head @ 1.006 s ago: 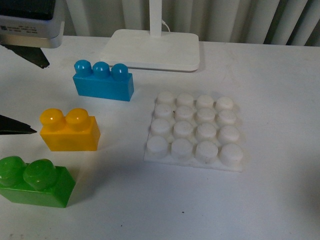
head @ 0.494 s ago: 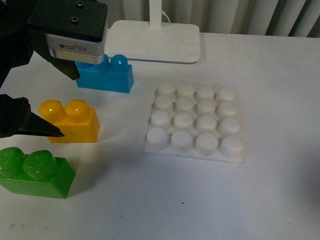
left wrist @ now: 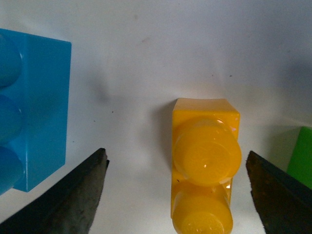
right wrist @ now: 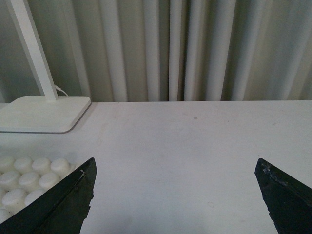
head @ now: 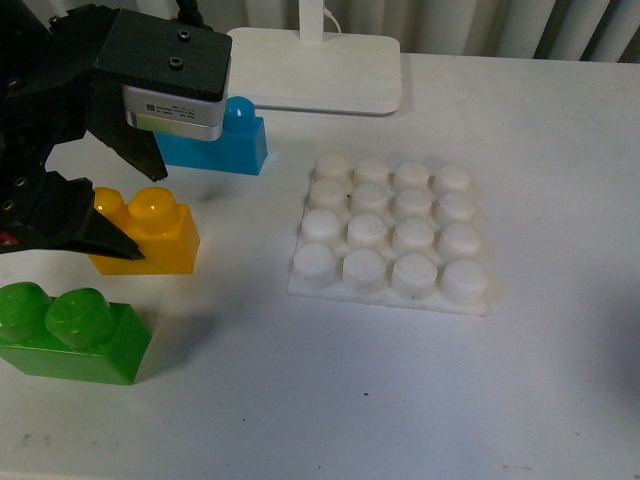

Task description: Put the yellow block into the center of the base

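Observation:
The yellow block [head: 150, 235] stands on the white table at the left, studs up, between a blue brick [head: 235, 140] and a green brick [head: 70, 330]. My left gripper [head: 147, 212] hangs open over it, one finger on each side. In the left wrist view the yellow block [left wrist: 204, 165] lies between the dark fingertips [left wrist: 85, 190] with gaps on both sides, nearer the finger on the green brick's side. The base [head: 390, 240], a white studded square, lies in the middle with nothing on it. My right gripper [right wrist: 175, 163] is open over bare table, the base's corner [right wrist: 27, 180] beside it.
A white lamp foot [head: 315, 80] with a pole stands behind the base, also visible as the lamp foot [right wrist: 44, 112] in the right wrist view. The blue brick [left wrist: 29, 107] and the green brick's edge [left wrist: 302, 156] flank the left fingers. Curtains hang behind the table.
My left arm has come in from the left edge and moved over the yellow block, so its fingers now straddle it. The bricks and base have not moved.

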Robot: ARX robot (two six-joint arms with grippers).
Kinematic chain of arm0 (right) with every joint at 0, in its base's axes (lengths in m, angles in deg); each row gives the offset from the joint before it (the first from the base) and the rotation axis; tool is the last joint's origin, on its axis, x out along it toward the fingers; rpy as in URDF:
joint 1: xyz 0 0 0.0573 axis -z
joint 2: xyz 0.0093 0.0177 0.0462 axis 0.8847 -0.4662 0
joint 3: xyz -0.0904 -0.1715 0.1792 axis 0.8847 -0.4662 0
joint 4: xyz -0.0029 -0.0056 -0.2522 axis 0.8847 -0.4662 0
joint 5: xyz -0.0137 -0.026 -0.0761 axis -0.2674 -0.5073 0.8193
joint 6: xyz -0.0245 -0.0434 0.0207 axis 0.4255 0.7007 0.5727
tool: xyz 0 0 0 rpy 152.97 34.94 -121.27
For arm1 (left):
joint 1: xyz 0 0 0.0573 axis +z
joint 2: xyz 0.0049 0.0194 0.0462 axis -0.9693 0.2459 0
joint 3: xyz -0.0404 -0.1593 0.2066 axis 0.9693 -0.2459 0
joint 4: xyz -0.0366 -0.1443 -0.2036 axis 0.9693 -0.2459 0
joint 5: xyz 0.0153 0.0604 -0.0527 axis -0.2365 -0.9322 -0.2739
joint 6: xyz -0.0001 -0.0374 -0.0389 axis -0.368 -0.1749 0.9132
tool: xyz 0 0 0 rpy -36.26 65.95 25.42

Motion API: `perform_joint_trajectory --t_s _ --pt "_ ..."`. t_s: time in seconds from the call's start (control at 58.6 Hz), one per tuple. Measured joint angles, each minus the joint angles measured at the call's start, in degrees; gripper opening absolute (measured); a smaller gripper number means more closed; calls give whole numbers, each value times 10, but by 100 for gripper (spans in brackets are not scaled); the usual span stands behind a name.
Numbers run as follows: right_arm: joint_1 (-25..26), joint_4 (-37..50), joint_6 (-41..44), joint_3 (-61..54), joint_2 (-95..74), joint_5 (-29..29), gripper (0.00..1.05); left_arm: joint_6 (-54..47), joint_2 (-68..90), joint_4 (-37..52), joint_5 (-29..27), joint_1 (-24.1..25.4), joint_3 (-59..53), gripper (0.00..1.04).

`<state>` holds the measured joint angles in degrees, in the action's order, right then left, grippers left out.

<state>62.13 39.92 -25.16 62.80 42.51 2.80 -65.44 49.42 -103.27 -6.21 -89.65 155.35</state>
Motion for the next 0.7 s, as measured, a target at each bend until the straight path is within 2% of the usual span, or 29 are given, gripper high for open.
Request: perform_joint_trajectory --t_s 0.256,0.699 --pt "0 0 0 0 0 0 96 0 2 -15 3 -8 3 31" --pt "0 0 0 0 0 0 96 25 -17 -22 20 -85 70 30"
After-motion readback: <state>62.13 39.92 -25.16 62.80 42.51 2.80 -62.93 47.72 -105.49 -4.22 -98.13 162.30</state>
